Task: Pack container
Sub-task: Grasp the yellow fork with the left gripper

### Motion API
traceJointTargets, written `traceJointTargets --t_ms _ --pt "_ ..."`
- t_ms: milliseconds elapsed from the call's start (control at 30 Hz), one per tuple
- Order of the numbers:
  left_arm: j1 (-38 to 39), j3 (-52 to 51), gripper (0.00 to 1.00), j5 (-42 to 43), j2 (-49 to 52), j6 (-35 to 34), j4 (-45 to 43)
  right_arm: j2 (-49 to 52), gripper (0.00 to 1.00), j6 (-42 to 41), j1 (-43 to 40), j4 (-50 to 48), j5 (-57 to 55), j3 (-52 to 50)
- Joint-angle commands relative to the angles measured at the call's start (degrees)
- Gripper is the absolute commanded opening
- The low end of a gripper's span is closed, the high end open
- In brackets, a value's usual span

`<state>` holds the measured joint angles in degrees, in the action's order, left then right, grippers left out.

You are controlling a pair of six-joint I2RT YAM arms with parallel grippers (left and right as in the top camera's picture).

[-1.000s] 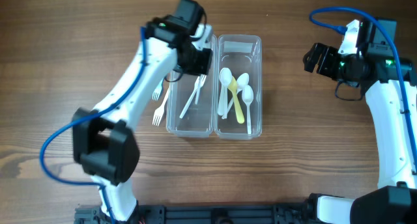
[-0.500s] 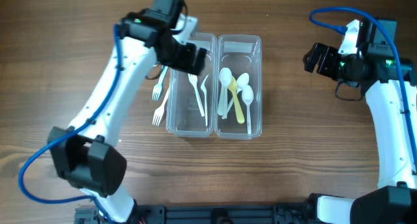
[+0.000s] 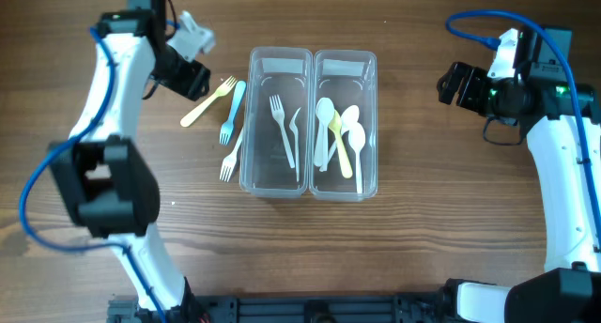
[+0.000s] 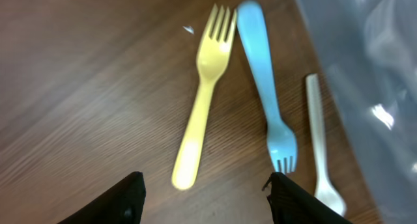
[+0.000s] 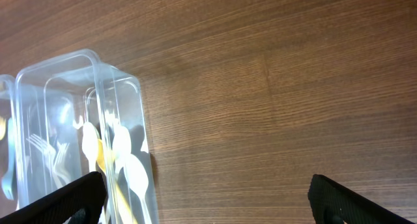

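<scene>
Near the yellow fork [image 4: 202, 97], the left claw [image 4: 205, 191] hangs spread wide, empty; the right claw [image 5: 208, 201] gapes likewise.

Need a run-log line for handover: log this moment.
left gripper open, by yellow fork | blue fork, white fork on table | left bin: forks | right gripper open, empty
</scene>
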<state>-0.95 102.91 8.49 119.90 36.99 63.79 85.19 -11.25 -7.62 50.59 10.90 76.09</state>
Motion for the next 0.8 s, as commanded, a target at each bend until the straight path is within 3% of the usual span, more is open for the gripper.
traceJointTargets --t_ms 0,167,333,467,767 --pt "1.46 0.48 0.59 -4.96 5.97 7.43 -1.53 0.48 1.0 0.66 -0.07 -0.07 0.02 -0.63" --pt "1.75 0.48 0.63 -5.38 10.1 7.58 -4.74 0.48 1.0 0.66 -0.07 -0.07 0.02 -0.63" --pt "1.86 0.48 0.61 -5.35 12.22 7.65 -6.12 0.48 1.0 0.63 -0.07 -0.07 0.02 -0.63" --pt "1.86 0.48 0.52 -5.38 12.28 7.82 -6.97 0.48 1.0 0.63 -0.07 -0.07 0.02 -0.63" --pt "1.86 0.33 0.47 -5.35 14.53 7.78 -6.97 0.48 1.0 0.66 -0.07 -0.07 0.02 -0.63"
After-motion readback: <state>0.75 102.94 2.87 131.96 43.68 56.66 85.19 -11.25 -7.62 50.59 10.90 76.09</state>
